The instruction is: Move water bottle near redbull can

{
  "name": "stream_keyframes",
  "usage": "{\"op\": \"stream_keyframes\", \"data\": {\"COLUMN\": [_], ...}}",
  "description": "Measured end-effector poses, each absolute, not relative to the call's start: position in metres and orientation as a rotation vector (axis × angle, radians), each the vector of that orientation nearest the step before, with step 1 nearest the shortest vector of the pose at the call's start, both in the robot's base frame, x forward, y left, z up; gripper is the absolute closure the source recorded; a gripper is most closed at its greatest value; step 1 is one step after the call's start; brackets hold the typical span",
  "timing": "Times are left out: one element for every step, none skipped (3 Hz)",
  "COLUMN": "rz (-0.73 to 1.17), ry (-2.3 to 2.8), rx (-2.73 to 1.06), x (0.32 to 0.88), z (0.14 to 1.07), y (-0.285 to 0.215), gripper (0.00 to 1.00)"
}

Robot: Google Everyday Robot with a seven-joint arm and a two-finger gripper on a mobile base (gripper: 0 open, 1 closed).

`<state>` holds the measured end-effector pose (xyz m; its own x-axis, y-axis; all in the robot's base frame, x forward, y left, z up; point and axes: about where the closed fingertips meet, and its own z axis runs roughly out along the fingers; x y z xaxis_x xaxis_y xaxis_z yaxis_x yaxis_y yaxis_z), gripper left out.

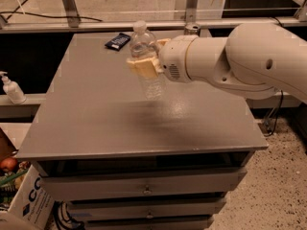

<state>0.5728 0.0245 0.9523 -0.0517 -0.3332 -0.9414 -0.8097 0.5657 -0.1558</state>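
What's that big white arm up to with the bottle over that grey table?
A robot arm has its gripper closed around the middle of the water bottle. It holds the bottle upright, apparently a little above the grey table. The redbull can stands at the table's far edge, just behind the arm. A dark blue snack packet lies near that same edge, on the other side of the bottle. The bottle has not yet been set down by the can.
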Motion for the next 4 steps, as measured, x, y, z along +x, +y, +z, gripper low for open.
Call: {"op": "stream_keyframes", "data": {"rz": [0.447, 0.397, 0.383, 0.396], "ry": [1.657, 1.652, 1.617, 1.573], "rx": [-0.929, -0.847, -0.739, -0.623], "x": [0.58, 0.594, 0.614, 0.637], "z": [0.951, 0.955, 0.962, 0.969], "y": [-0.015, -0.055, -0.087, -0.112], "gripper": [1.0, 1.0, 1.0, 1.0]}}
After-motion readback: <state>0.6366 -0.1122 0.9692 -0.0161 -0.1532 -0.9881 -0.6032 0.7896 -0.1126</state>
